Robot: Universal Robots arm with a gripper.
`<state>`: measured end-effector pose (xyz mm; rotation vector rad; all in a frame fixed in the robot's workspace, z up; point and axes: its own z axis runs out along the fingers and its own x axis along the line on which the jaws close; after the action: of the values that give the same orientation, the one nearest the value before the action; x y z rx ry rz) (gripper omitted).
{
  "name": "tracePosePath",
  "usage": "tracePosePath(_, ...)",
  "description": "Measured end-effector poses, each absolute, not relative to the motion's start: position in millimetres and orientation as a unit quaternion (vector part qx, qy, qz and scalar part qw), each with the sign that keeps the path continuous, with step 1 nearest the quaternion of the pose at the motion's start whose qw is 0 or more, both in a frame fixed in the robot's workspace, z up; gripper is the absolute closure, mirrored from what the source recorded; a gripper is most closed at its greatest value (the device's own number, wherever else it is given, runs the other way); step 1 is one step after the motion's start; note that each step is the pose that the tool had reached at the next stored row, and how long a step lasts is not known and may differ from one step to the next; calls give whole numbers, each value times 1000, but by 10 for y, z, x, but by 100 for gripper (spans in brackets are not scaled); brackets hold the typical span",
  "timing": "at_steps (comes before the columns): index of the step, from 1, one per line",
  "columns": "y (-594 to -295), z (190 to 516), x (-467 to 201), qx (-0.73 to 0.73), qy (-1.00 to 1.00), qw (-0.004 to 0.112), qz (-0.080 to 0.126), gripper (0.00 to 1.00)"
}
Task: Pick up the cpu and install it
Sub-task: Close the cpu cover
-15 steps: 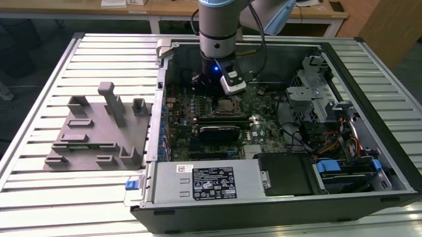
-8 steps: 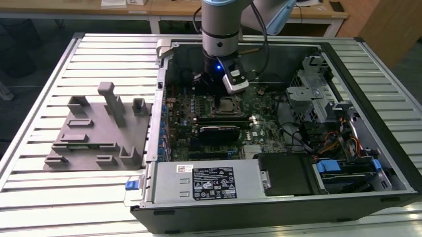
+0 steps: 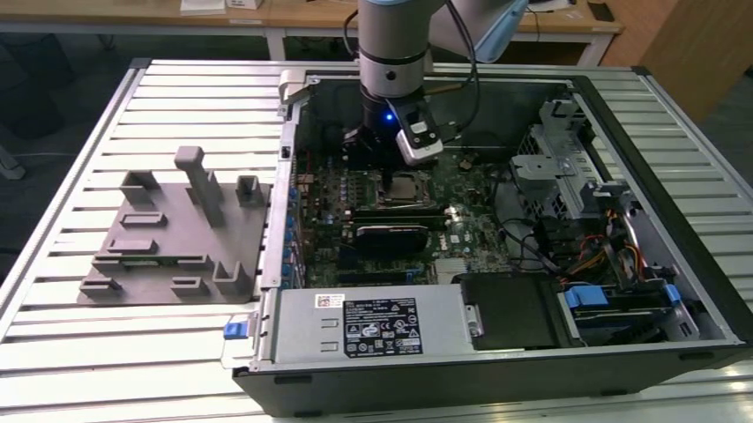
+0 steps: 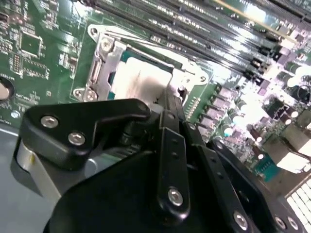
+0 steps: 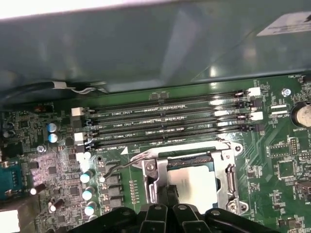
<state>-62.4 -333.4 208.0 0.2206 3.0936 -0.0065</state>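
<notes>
Silvery cpu (image 5: 194, 187) in socket (image 5: 232, 182), hand (image 5: 168, 192) over it, grip unclear; ribbed metal table (image 3: 176, 97), wooden desk (image 3: 294, 13) behind.

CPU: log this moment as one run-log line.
cpu: lying inside socket frame | gripper: low at cpu's edge, contact unclear | step: install in progress
</notes>
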Motion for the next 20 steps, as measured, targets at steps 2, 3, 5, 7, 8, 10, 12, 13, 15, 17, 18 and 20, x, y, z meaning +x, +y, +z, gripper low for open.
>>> tracePosePath(2, -3334, 2074, -651, 71, 997, 20, -2, 89)
tracePosePath(3, -3334, 2069, -664, 71, 997, 20, -2, 89)
tracePosePath(5, -3334, 2057, -681, 71, 997, 20, -2, 89)
tracePosePath(7, -3334, 2044, -688, 71, 997, 20, -2, 89)
tracePosePath(8, -3334, 2038, -690, 71, 997, 20, -2, 89)
tracePosePath(10, -3334, 2023, -696, 71, 997, 20, -2, 89)
tracePosePath(12, -3335, 2011, -703, 71, 997, 20, -2, 89)
tracePosePath(13, -3335, 2006, -703, 71, 997, 20, -3, 89)
tracePosePath(15, -3335, 2004, -702, 71, 997, 20, -4, 89)
tracePosePath(17, -3334, 2002, -688, 71, 997, 20, -4, 89)
tracePosePath(18, -3334, 2003, -674, 71, 997, 20, -4, 89)
tracePosePath(20, -3335, 2003, -641, 71, 997, 20, -4, 89)
